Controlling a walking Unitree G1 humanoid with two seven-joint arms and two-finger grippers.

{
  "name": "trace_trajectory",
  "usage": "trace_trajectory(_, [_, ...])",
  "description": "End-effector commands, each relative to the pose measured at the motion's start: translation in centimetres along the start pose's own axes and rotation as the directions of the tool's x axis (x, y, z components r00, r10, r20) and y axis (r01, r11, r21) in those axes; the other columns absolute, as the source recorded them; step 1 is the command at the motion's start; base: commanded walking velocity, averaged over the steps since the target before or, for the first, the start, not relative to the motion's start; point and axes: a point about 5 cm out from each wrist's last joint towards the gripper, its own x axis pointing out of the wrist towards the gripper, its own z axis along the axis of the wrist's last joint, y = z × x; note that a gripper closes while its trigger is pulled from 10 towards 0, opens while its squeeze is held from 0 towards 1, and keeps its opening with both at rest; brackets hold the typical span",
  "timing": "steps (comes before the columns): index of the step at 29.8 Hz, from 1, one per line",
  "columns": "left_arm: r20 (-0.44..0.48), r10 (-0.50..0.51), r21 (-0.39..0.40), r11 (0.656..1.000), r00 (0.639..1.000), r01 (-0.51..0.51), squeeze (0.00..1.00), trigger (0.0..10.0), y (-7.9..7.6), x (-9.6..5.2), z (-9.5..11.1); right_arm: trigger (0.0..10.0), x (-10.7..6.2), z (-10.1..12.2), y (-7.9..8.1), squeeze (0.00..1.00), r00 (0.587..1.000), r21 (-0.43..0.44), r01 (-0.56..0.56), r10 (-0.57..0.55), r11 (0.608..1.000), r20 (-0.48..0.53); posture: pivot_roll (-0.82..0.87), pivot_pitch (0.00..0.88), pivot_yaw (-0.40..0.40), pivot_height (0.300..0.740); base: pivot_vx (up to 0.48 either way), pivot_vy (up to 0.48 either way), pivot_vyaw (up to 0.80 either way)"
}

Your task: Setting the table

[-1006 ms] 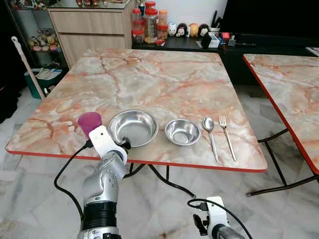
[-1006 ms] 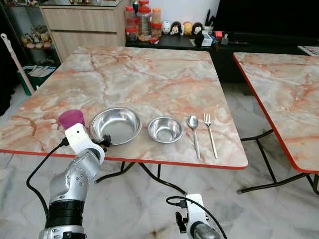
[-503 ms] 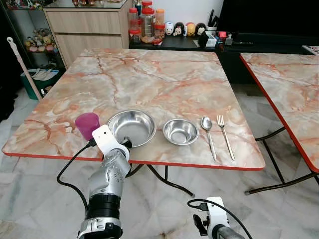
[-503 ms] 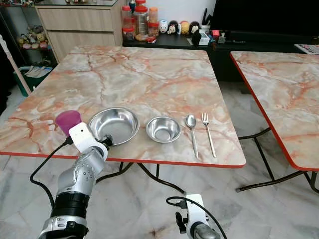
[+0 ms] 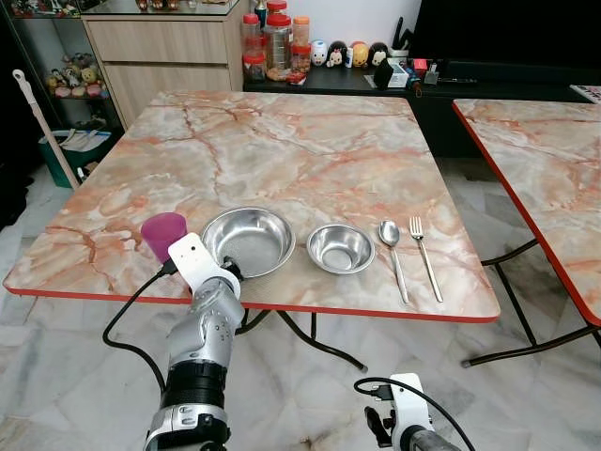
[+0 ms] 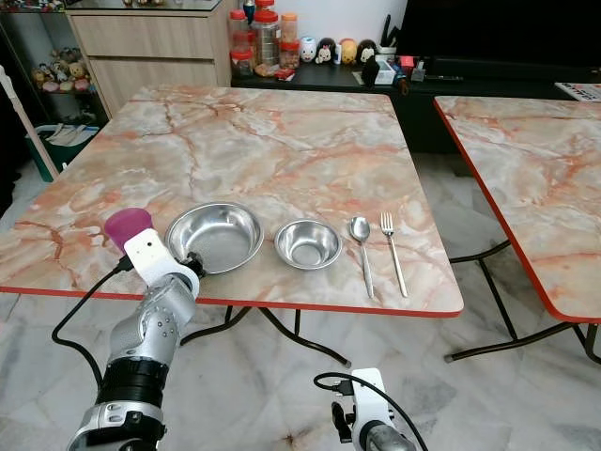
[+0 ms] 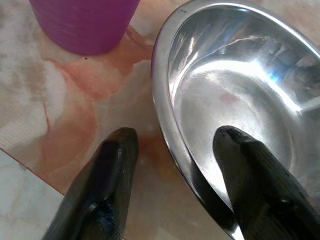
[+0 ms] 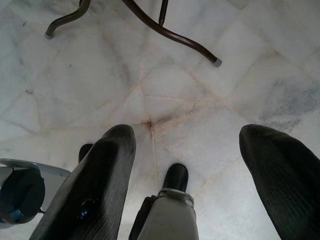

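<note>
A large steel bowl (image 5: 249, 241), a smaller steel bowl (image 5: 342, 248), a spoon (image 5: 392, 246) and a fork (image 5: 424, 254) lie in a row near the front edge of the marble table (image 5: 282, 141). A purple cup (image 5: 161, 232) stands just left of the large bowl. My left gripper (image 7: 175, 137) is open at the large bowl's (image 7: 235, 100) near-left rim. One finger sits inside the bowl and the other on the tabletop outside it, close to the purple cup (image 7: 85, 22). My right gripper (image 8: 190, 135) hangs open low over the floor.
A second marble table (image 5: 554, 160) stands to the right across a gap of tiled floor. Behind the table are a wooden cabinet (image 5: 169, 52) and a dark shelf with jars (image 5: 272, 42). A broom (image 5: 42, 122) leans at the left. Curved metal table legs (image 8: 170, 35) cross the floor below.
The camera view shifted slightly a second ago. My left gripper has stayed at the large bowl's rim, its wrist edging a little toward the cup. The tableware has not moved.
</note>
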Motion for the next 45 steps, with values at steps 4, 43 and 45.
trace_trajectory(4, [0.001,-0.052,-0.013,0.999,0.999,0.052,0.0,0.0,-1.8,-0.1,0.6,10.0,0.1,0.3,0.1,0.0,1.0,0.019,0.004,-0.005,1.0,0.016,0.01,0.0,-0.008,0.732,0.0,0.0,0.0])
trace_trajectory(43, [0.208,-0.175,-0.227,0.948,0.962,0.221,0.0,10.0,-2.8,-1.5,3.6,10.0,0.2,0.9,0.0,0.0,1.0,0.009,0.005,-0.005,1.0,0.02,0.03,0.0,-0.027,0.732,0.0,0.0,0.0])
trace_trajectory(45, [0.221,-0.189,-0.282,0.927,0.957,0.248,0.0,10.0,-2.7,-1.6,3.9,10.0,0.2,0.9,0.0,0.0,1.0,0.007,0.005,-0.005,1.0,0.02,0.03,0.0,-0.029,0.732,0.0,0.0,0.0])
